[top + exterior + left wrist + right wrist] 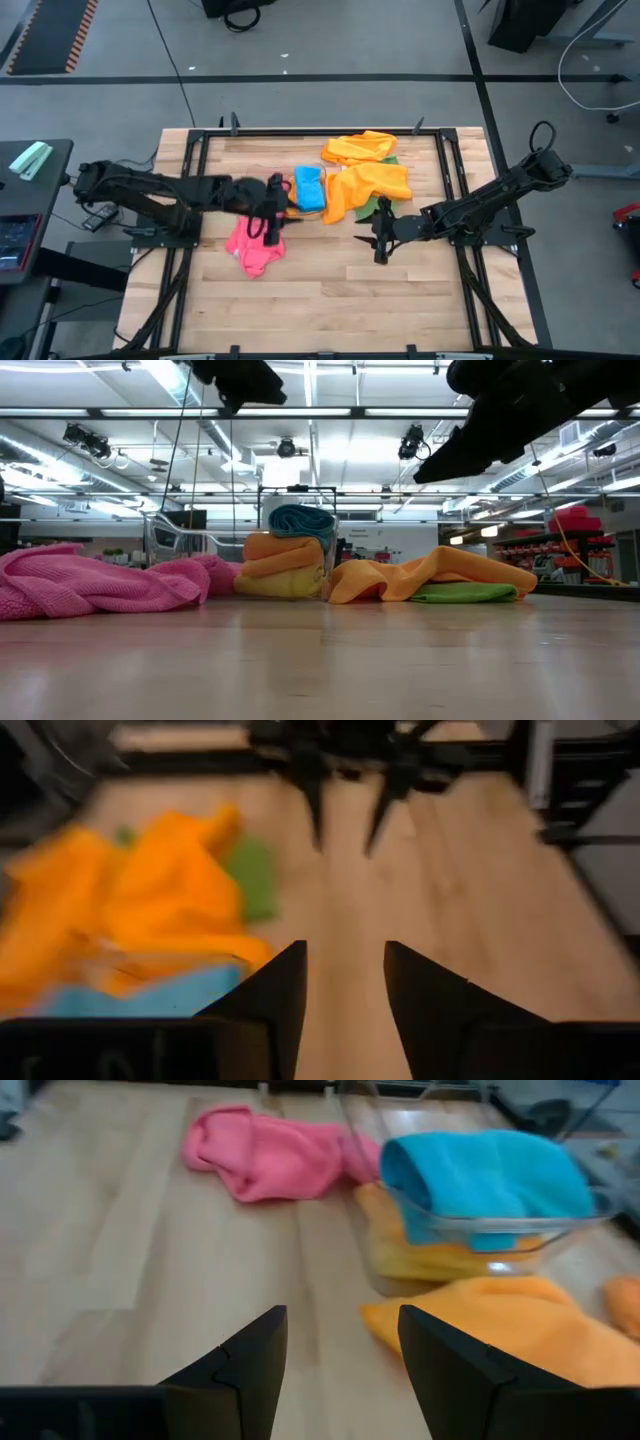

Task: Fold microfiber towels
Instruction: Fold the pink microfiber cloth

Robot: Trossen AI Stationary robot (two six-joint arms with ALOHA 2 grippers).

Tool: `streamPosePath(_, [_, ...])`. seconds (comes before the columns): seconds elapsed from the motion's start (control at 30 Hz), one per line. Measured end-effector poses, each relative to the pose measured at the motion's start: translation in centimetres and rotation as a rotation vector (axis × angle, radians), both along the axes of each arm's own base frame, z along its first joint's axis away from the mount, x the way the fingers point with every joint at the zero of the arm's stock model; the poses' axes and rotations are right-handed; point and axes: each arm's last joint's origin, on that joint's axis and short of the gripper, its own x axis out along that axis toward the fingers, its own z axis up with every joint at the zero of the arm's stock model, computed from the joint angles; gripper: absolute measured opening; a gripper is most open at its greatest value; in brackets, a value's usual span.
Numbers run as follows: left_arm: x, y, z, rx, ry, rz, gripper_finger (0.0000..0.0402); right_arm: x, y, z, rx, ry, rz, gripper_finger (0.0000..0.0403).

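Note:
A crumpled pink towel (pixel 255 250) lies on the table near its left middle. A folded blue towel (pixel 480 1175) sits on top of yellow and orange folded ones in a clear bin (pixel 400 1265). Loose orange towels (pixel 370 185) lie right of the bin, one over a green towel (pixel 375 207). My left gripper (pixel 345 955) hangs open above the table between the pink towel and the bin, pointing toward the table's right, with nothing between its fingers. My right gripper (pixel 342 1320) stands open over bare wood near the orange towels, pointing left.
Another orange towel (pixel 360 148) lies bunched near the table's far edge. A black frame (pixel 200 170) runs along the table's left, right and far sides. Bare wood (pixel 320 300) stretches across the near half of the table.

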Motion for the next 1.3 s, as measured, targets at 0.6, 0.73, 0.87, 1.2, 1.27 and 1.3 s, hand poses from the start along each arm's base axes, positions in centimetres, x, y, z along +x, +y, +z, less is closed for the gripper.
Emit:
streamPosePath(0.6, [-2.7,-10.9,-6.1,-0.199,0.385,0.149,0.0063,1.5,3.3,-0.8,0.251,-0.146,0.095,0.0202])
streamPosePath(0.73, [-5.0,-11.1,-7.1,-0.295,0.537,0.384,0.0064,1.5,3.7,-0.3,0.231,-0.197,0.126,0.0202])
streamPosePath(0.87, [-6.9,-11.2,-7.9,-0.306,0.637,0.577,0.0098,1.5,3.8,-0.2,0.223,-0.199,0.134,0.0202])
streamPosePath(1.2, [-6.6,-12.5,-10.8,-0.263,0.684,0.727,0.0203,1.2,4.3,-0.3,0.214,-0.194,0.159,0.0202])
streamPosePath(1.27, [-6.3,-12.4,-11.5,-0.241,0.7,0.757,0.0207,1.1,4.6,-0.2,0.215,-0.193,0.172,0.0202])
streamPosePath(1.3, [-6.2,-12.3,-11.9,-0.225,0.712,0.776,0.0206,1.1,4.8,-0.2,0.217,-0.196,0.177,0.0202])
